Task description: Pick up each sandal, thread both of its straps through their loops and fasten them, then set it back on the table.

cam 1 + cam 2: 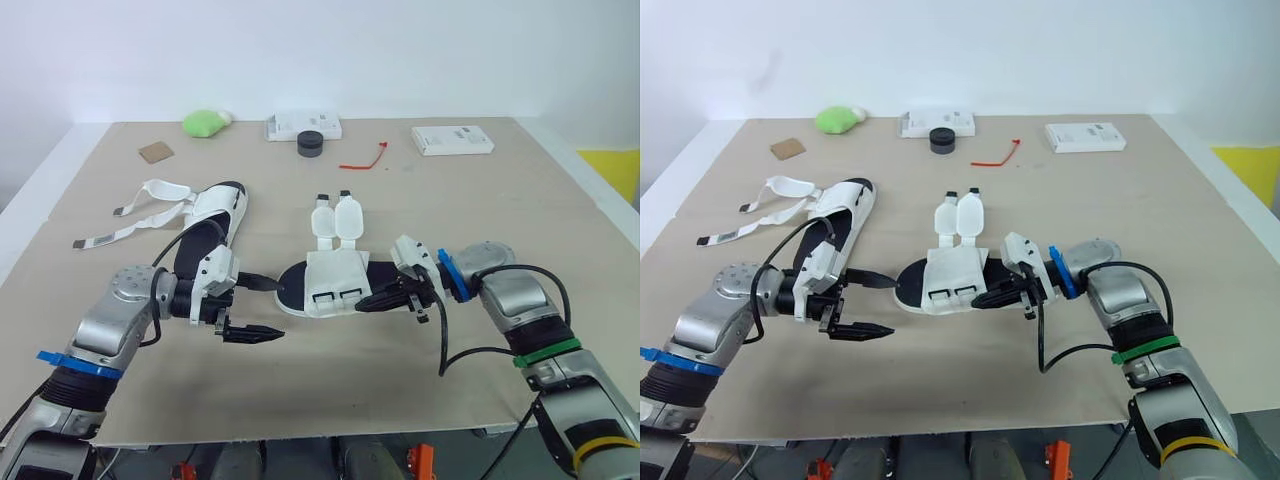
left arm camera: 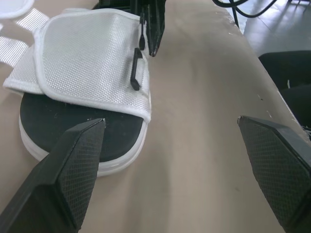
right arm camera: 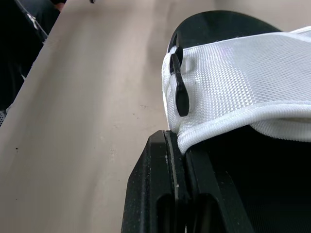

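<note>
1. The tabletop [image 1: 500, 220] takes up most of the head view, beige and running edge to edge.
2. The middle sandal [image 1: 335, 275] lies flat just below the frame's centre, black sole and white upper. Its two straps [image 1: 335, 222] are flipped open toward the top of the frame, and the black loops [image 1: 335, 295] sit bare on the upper.
3. The second sandal [image 1: 215, 225] is in the left-centre of the frame, well apart from the first. Its long straps trail out loose toward the left edge.
4. The left pincer [image 1: 268, 308] is in the lower left, spread wide with nothing in it. One finger [image 2: 73, 170] hangs over the middle sandal's toe.
5. The right pincer [image 1: 365, 301] is right of centre with its fingers pressed together. The tips sit right up against the edge of the white upper, but I can't tell if they're pinching it.
6. Small stuff sits along the top: two white boxes [image 1: 452, 139], a green lump [image 1: 205, 122], a black round thing [image 1: 310, 145], a red tie [image 1: 365, 160] and a brown square [image 1: 155, 152].
</note>
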`<action>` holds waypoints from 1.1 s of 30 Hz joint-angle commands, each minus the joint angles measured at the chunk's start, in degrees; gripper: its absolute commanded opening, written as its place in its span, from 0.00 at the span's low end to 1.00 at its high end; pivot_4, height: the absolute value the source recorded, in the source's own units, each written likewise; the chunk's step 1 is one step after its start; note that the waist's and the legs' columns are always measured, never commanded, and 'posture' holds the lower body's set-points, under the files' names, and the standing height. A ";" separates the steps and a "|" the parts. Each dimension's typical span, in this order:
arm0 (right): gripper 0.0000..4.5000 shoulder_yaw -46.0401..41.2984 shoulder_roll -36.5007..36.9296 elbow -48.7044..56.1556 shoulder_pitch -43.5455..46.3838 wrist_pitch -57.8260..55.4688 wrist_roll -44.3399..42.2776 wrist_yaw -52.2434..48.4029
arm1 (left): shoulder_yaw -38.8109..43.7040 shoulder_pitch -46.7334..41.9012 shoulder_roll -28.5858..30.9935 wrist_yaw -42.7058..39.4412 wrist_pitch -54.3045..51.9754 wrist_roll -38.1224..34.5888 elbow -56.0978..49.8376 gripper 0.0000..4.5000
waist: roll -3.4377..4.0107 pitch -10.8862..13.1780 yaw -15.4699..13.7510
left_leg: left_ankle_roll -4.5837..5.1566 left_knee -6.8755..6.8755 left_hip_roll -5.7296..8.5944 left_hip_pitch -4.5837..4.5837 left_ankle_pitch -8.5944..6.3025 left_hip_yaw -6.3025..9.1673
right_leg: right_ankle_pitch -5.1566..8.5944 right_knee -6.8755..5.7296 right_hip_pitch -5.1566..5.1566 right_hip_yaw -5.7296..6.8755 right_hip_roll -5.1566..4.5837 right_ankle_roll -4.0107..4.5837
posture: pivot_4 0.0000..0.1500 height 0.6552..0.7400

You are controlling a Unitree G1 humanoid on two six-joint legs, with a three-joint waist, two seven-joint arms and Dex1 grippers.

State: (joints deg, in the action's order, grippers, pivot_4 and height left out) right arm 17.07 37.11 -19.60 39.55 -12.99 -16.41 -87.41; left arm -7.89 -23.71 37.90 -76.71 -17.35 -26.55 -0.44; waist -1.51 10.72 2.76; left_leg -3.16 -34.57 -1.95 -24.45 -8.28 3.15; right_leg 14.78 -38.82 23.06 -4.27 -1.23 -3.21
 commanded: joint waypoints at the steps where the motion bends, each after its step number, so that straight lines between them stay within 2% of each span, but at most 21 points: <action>1: 0.01 1.24 -0.22 -0.22 -0.02 0.96 1.74 -2.43 | 2.55 -0.38 0.02 0.23 1.13 -0.57 0.67 1.00 | 0.00 0.00 0.04 | -0.01 0.03 0.00 0.00 -0.01 0.01 | 0.02 0.00 0.01 0.00 0.01 0.00 | 1.00 1.00; 6: 0.01 1.77 -0.71 -0.59 -0.49 1.13 2.08 -3.30 | 3.82 -0.90 -0.31 0.63 0.58 -0.86 2.81 1.00 | 0.00 0.00 0.05 | 0.00 0.10 -0.09 0.03 -0.01 0.05 | 0.05 0.00 0.03 0.02 0.11 0.06 | 1.00 1.00; 12: 0.01 1.82 -1.92 -1.64 -0.30 1.08 2.29 -3.27 | 2.99 -6.78 -3.46 -0.21 2.01 0.37 9.70 1.00 | -0.02 -0.02 0.05 | 0.00 0.07 -0.09 0.03 -0.01 0.05 | 0.02 0.00 0.01 0.03 0.13 0.06 | 1.00 1.00; 24: 0.01 0.79 -2.44 0.45 -1.54 -0.39 1.74 -2.10 | -0.81 -15.39 -8.40 -4.95 8.18 6.55 24.60 1.00 | -0.01 -0.02 0.39 | 0.00 0.08 -0.27 0.08 -0.02 0.06 | 0.00 -0.04 0.02 0.02 0.35 0.13 | 1.00 1.00; 33: 0.00 -0.03 -2.23 2.99 -3.03 -1.62 1.71 -1.66 | -0.88 -21.01 -11.69 -7.11 12.00 9.24 34.42 0.08 | -0.01 -0.02 0.16 | -0.03 0.10 -0.27 0.04 -0.03 0.08 | 0.03 -0.04 0.04 0.02 0.37 0.16 | 1.00 1.00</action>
State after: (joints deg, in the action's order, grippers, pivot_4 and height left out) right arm 15.58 34.95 -17.88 37.74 -13.89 -15.45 -88.19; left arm -9.15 -43.24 26.34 -83.12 -7.00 -17.83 33.39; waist -1.52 10.70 2.92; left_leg -3.18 -34.47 -2.23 -24.41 -8.31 3.24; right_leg 14.81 -38.87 23.11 -4.24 -0.85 -3.05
